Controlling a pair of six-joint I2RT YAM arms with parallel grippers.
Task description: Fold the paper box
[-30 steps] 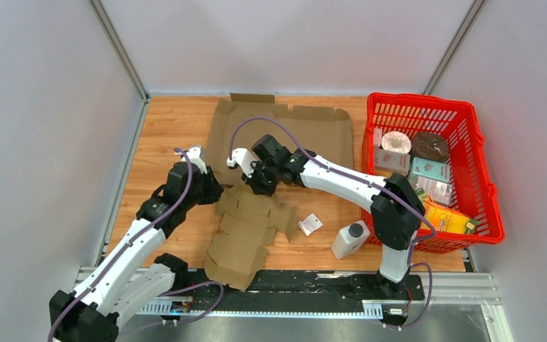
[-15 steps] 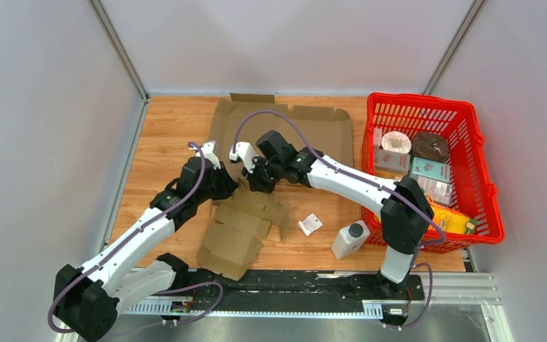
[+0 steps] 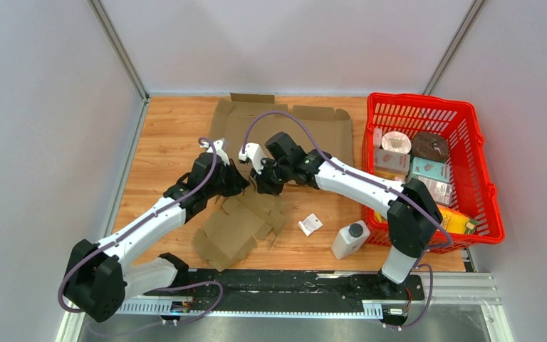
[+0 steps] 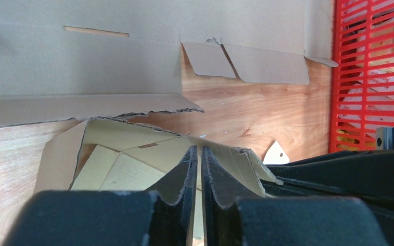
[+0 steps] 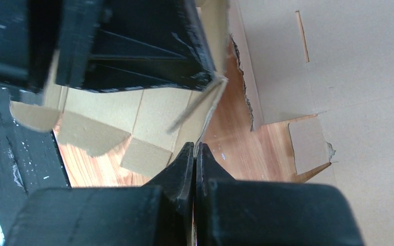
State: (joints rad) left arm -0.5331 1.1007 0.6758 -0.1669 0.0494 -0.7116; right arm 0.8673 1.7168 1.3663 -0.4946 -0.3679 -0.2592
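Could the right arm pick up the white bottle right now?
Probably not yet: the right gripper is shut on the paper box. The white bottle itself sits in the open, nothing covering it.

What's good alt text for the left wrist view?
The left gripper is at the top edge of a partly folded paper box, jaws nearly together. Behind it a flat cardboard sheet lies on the wooden table, with a red basket at the right edge.

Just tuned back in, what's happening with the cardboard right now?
Both arms are on the half-folded paper box. The left end effector is at one raised wall, and the right end effector is closed on an edge beside it. A second cardboard sheet lies flat behind them, untouched.
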